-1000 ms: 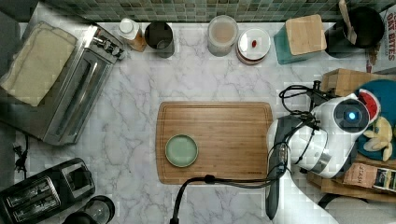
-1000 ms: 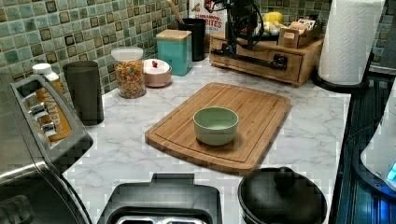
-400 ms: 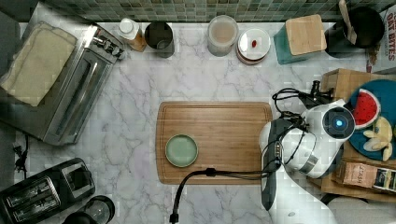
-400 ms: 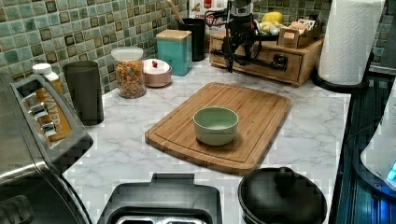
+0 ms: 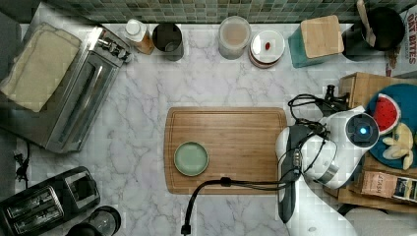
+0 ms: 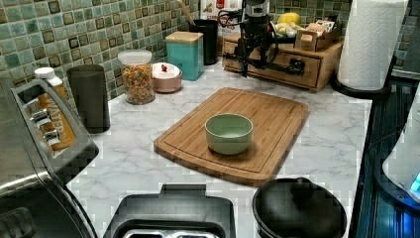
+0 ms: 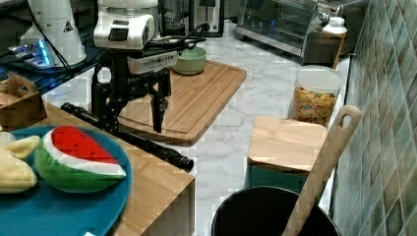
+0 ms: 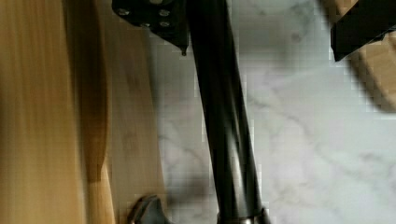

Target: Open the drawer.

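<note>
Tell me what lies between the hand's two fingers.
The drawer's black bar handle runs between the open hand's fingers, seen in the right view.

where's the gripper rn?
The gripper straddles the drawer handle in the right view, fingers open either side, with the cutting board just behind it.

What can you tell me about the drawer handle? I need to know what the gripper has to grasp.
The drawer handle is a long, round bar, black and metal-looking, with a slight sheen. It runs level along the front of the light-wood drawer, held off it on short mounts, above the marble counter. The drawer looks shut. The gripper hangs open over the bar, one finger on each side; contact cannot be told.
</note>
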`<state>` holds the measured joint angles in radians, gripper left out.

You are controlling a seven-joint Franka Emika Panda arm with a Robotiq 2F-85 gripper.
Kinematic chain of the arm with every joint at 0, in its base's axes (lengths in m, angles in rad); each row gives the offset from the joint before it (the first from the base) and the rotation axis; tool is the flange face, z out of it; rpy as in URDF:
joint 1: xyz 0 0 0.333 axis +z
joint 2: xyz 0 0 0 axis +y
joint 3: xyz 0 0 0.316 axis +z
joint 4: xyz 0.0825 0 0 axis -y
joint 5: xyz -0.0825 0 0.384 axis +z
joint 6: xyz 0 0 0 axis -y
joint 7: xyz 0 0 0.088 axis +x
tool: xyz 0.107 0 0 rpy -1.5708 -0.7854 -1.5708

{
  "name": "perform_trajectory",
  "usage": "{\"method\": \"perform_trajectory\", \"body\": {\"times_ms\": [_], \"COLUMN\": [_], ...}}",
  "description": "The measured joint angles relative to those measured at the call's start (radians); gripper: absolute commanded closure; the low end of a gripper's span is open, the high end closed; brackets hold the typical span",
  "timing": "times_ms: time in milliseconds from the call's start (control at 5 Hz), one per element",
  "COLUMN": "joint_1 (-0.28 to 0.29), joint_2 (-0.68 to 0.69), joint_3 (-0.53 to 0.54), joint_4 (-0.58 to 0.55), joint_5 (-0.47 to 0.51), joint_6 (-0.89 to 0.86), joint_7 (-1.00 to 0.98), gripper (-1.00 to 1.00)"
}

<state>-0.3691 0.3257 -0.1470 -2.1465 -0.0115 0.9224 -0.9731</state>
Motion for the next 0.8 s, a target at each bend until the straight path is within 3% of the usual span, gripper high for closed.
{"method": "perform_trajectory", "body": {"times_ms": [400, 800], "joint_1": [-0.017, -0.004], "joint_2": [-0.045, -0.046], "joint_3": [0.041, 0.081], "joint_4": [-0.031, -0.045], "joint_5": [0.135, 0.178], "joint_6": [-0.038, -0.013], "joint_7": [-0.166, -0.05], "gripper": [-1.0, -1.0]}}
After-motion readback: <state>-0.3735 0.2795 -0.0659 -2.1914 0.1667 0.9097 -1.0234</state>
